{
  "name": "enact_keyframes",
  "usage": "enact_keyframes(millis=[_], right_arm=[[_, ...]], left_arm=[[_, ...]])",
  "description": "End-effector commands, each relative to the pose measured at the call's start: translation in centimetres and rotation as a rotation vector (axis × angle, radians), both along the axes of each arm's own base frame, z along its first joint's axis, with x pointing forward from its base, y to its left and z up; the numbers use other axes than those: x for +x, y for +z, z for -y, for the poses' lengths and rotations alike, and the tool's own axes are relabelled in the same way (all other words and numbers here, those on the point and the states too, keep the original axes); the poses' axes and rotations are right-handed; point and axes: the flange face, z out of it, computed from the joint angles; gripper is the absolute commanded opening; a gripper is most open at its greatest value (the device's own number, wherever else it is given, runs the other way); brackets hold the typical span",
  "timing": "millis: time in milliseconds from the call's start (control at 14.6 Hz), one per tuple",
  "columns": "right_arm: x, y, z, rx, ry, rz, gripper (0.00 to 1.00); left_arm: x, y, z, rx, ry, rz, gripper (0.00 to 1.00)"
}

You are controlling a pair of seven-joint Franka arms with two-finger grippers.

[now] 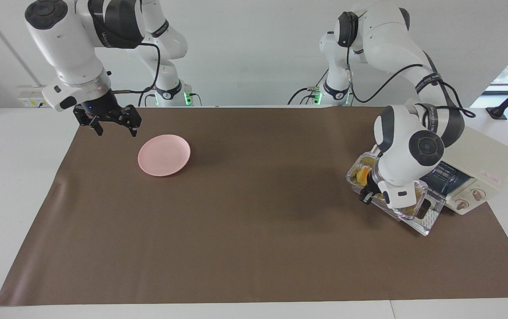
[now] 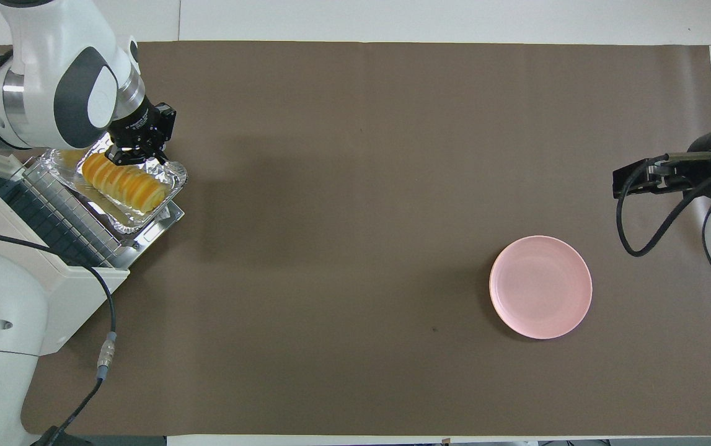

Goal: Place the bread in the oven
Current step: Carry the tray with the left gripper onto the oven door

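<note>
1. Bread (image 2: 123, 183), a ridged yellow-orange loaf, lies in a crinkled silver foil tray (image 2: 169, 186) that hangs over the lowered glass door (image 2: 166, 218) of the cream-white boxy toaster oven (image 1: 479, 155), at the left arm's end of the surface (image 1: 254, 248). It is not yet inside.
2. Left gripper (image 2: 138, 152) has its fingers clamped together on the tray's rim at the edge away from the oven mouth, so the tray is carried from one side only.
3. Right gripper (image 1: 113, 123) waits over the corner of the brown mat near the round pink plate (image 1: 164, 155), fingers spread apart and holding nothing.
4. Risk, tray sag: thin foil pinched at a single edge may bend or tear under the loaf, and the loaf could slide toward the unsupported end.
5. Risk, snagging: the tray's leading edge could catch on the front bar of the wire rack (image 2: 61, 204) if it goes in too low, tipping the bread onto the door.
6. Risk, collision: the left wrist sits close to the oven body in the facing view; pushing deeper could bump the housing and shift the oven.
7. Risk, early release: letting go with the tray only on the door would leave the bread outside the oven.
</note>
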Motion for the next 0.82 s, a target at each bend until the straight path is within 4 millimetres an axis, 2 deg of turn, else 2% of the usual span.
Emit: enact_keyframes(millis=[0,206,343,480,755], right_arm=[[-0.5,0.0,0.3,-0.019,0.019,-0.005,1.0],[-0.5,0.0,0.3,-0.019,0.019,-0.005,1.0],[-0.5,0.0,0.3,-0.019,0.019,-0.005,1.0],[-0.5,0.0,0.3,-0.019,0.019,-0.005,1.0],[-0.5,0.0,0.3,-0.019,0.021,-0.005,1.0]], left_arm=[[-1.1,0.2,-3.8,-0.011,0.001,-0.027,0.0],[-0.9,0.1,-6.9,-0.015,0.031,-0.035,0.0],[-1.1,0.3,-7.5,-0.017,0.037,-0.042,0.0],[-1.1,0.8,-9.6,-0.029,0.015,-0.04,0.0],[-1.3,1.1,-11.2,-0.037,-0.014,-0.043,0.0]])
